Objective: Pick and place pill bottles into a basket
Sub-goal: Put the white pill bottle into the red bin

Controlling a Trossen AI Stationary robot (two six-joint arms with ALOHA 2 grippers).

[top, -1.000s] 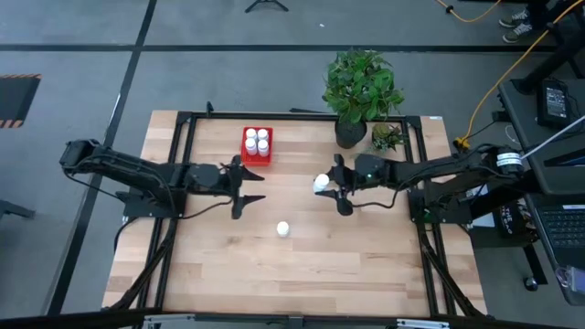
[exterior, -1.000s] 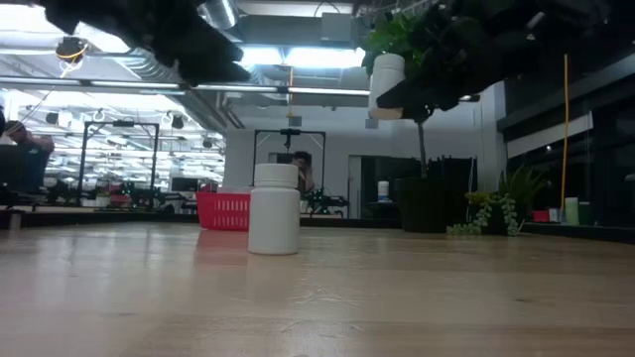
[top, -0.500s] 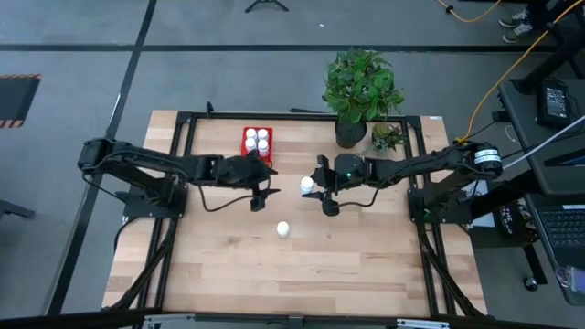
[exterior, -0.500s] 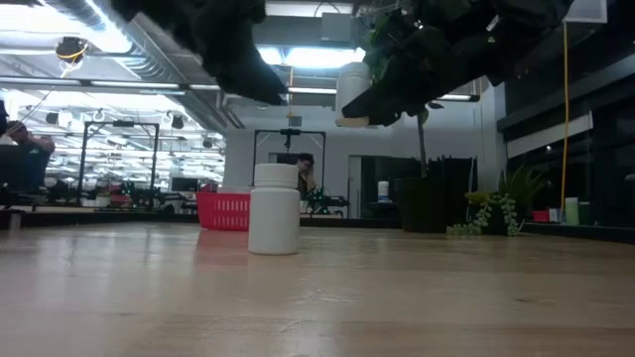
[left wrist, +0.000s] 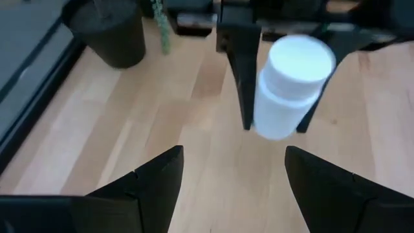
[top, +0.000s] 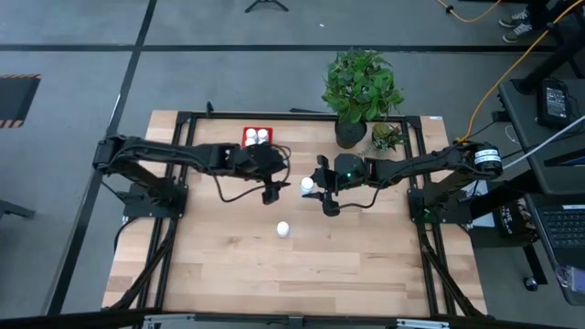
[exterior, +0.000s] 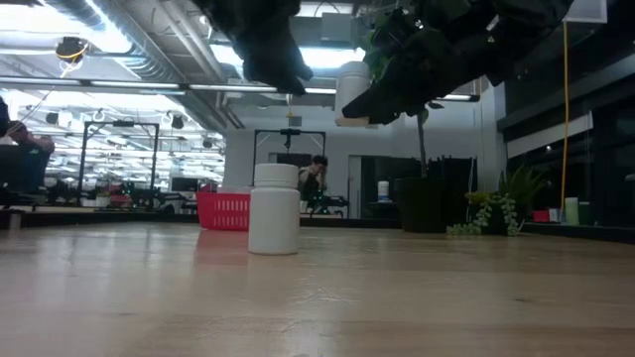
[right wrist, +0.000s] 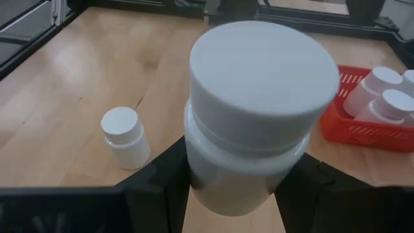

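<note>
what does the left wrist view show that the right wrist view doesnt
Only the left wrist view shows the dark plant pot, and the left gripper open, facing the bottle held in front of it.

Only the right wrist view shows the red basket with white bottles in it, and a loose pill bottle standing on the table.

Both show the held pill bottle, clamped between the right gripper's dark fingers, above the wooden table.
</note>
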